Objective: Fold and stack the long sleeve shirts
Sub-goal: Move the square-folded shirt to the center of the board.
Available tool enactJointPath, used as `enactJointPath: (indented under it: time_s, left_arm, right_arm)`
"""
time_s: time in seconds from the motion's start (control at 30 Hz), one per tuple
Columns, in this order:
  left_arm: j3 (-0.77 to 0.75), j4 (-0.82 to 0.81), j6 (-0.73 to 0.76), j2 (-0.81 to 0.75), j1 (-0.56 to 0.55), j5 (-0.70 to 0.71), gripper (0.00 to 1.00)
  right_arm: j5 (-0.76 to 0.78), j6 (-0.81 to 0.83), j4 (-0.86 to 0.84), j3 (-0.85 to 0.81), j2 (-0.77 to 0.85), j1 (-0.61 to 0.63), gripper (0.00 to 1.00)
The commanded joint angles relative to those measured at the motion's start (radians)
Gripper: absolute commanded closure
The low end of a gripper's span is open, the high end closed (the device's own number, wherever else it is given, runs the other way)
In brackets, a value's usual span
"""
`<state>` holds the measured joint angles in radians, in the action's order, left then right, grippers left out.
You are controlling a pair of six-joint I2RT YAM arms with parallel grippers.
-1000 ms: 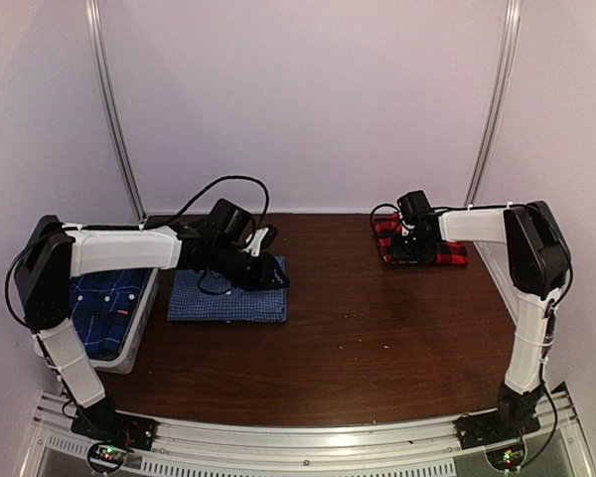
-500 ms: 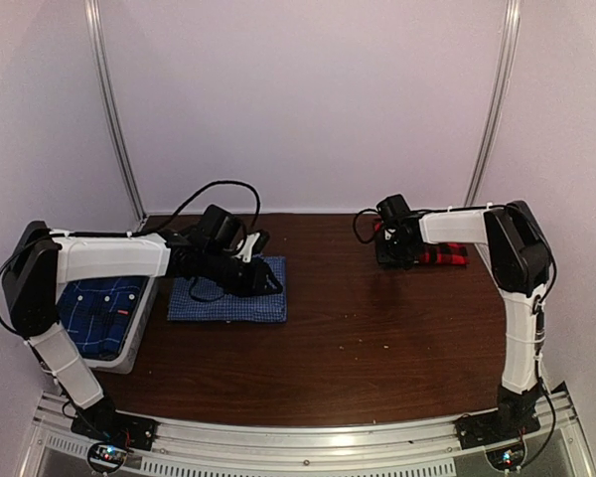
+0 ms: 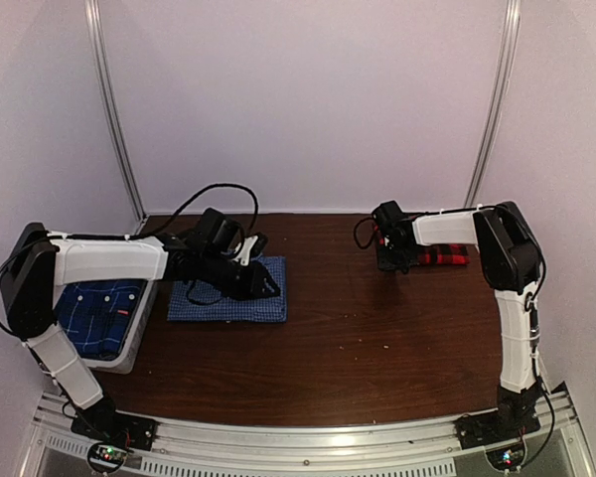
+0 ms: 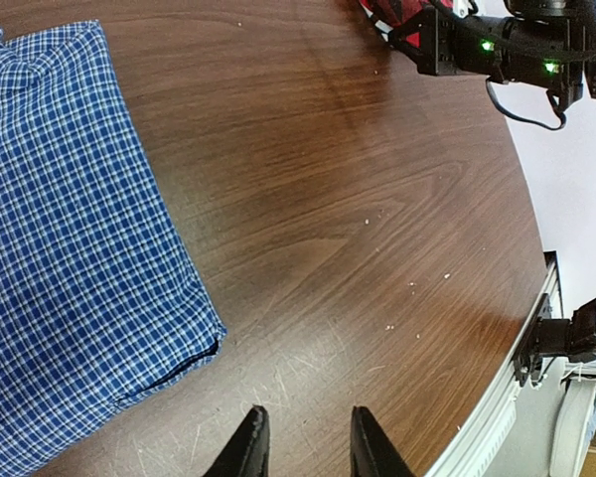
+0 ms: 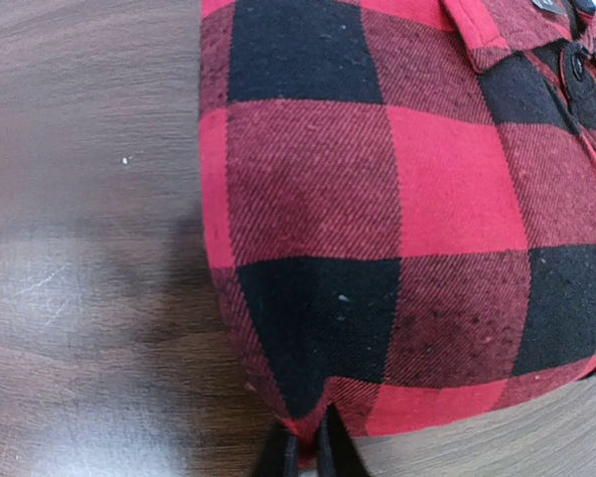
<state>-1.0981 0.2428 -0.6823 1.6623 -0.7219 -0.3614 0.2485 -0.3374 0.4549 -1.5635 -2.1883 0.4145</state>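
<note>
- Twill weave with light fuzz shows on the red-and-black plaid shirt (image 5: 397, 229), folded into a thick pad with a rounded edge.
- It lies at the far right of the glossy wooden surface (image 3: 377, 328), long axis left to right.
- The right gripper (image 5: 303, 449) pinches that rounded edge, and the collar and black buttons lie towards the far side.
- The thin, fine-checked blue-and-white gingham shirt (image 4: 70, 268) is a flat rectangle at the far left, long axis left to right.
- The left gripper (image 4: 303, 445) hovers by its corner, part-spread and empty.
- The darker blue plaid shirt (image 3: 99, 308) lies in a white bin (image 3: 144, 328).
</note>
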Motion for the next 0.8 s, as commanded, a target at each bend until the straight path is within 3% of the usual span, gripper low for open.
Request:
enactJointPath:
  time_s: [0.0,0.37,0.6,0.77]
  left_arm:
    - [0.02,-0.038,0.015,-0.05,-0.002,0.005,0.71]
    - [0.074,-0.076,0.01,-0.114,0.009,0.01,0.71]
    - [0.098,-0.087,0.006,-0.144,0.013,0.022,0.71]
    - [0.118,-0.102,-0.009,-0.151,0.015,0.02,0.71]
  right_arm:
    - [0.0,0.004,0.072,0.002,0.031,0.03,0.99]
    - [-0.283,-0.155,0.031,0.274,0.225,0.225,1.0]
    - [-0.466,-0.372,-0.159,0.408,0.318,0.371,1.0]
    - [-0.491,-0.469,-0.267,0.421,0.306,0.427,1.0]
